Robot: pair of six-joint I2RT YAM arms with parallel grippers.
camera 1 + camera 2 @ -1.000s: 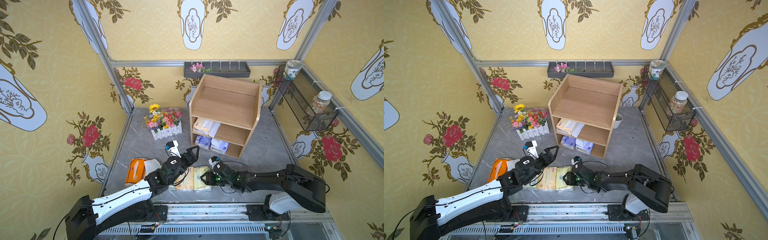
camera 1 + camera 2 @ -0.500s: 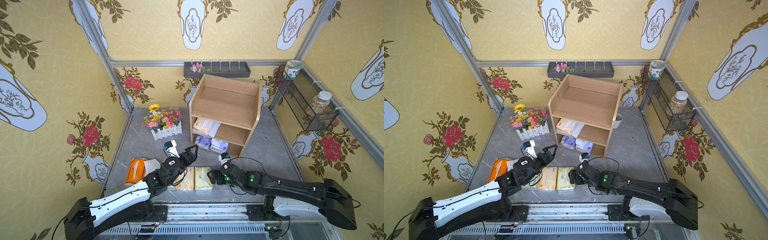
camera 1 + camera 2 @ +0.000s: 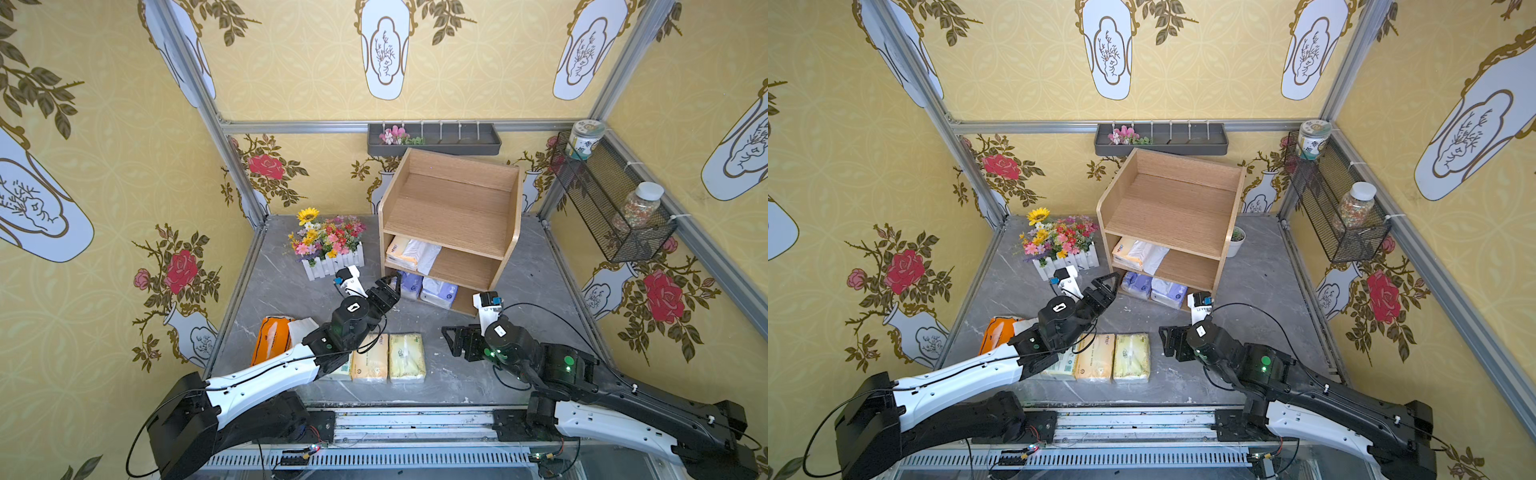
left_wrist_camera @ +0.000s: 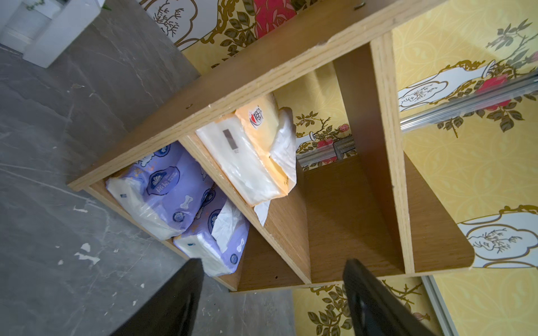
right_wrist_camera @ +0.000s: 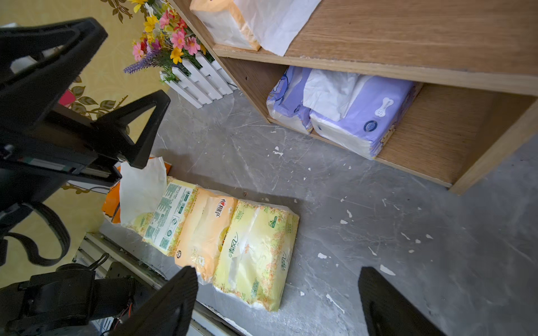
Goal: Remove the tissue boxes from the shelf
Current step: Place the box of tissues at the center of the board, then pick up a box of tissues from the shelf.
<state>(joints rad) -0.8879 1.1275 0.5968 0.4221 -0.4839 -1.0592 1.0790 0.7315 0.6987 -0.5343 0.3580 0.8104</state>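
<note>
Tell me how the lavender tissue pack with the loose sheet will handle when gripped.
The lavender pack likely squashes rather than stays stiff: its wrap looks wrinkled and soft. The glossy film may slip in a grip. The loose sheet poking out could snag on the shelf board above.

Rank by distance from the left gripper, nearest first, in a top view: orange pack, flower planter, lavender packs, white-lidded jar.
From the left gripper:
1. Lavender packs, on the shelf's bottom tier, just ahead of it.
2. Flower planter, beside the shelf.
3. Orange pack, by the left wall.
4. White-lidded jar, in the wire basket on the right wall.
</note>
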